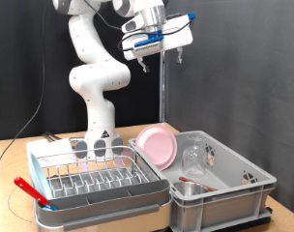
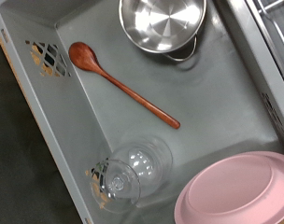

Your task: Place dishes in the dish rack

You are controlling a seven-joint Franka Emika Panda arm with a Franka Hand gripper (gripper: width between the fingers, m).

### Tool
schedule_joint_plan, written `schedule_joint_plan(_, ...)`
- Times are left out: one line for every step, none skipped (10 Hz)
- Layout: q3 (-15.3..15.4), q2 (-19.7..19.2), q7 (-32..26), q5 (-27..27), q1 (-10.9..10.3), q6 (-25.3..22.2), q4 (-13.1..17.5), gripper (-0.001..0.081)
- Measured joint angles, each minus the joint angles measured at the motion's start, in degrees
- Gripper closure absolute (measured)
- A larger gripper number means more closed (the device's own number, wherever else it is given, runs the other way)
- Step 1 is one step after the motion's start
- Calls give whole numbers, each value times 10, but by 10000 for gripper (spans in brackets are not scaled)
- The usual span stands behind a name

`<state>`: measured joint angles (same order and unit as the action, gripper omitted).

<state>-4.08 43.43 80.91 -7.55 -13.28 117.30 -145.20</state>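
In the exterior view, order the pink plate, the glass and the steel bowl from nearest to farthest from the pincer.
1. Pink plate, highest in the grey tub, on its left.
2. Clear glass, mid-tub.
3. Steel bowl, at the view's bottom.

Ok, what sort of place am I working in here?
Likely a lab test bench, not a real kitchen: black curtain behind, a Franka arm with its pincer high above the grey tub of dishes, and a dish rack beside it.

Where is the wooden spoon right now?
The long-handled reddish-brown wooden spoon lies flat on the floor of the grey plastic tub in the wrist view, between the shiny steel bowl and the clear drinking glass.
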Motion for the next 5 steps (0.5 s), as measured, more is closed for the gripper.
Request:
schedule_joint_plan(-4, 0, -10, -1, -1, -8, 0, -2)
schedule_joint_plan(-7, -1, -25, -1, -3, -21, 1, -2)
schedule_joint_plan(-7, -4, -54, 10, -4, -29, 0, -2)
schedule_joint_plan(-6, -13, -90, 31, -5, -22, -4, -2)
schedule_joint_plan(-3, -26, -113, 43, -6, 5, -12, -2)
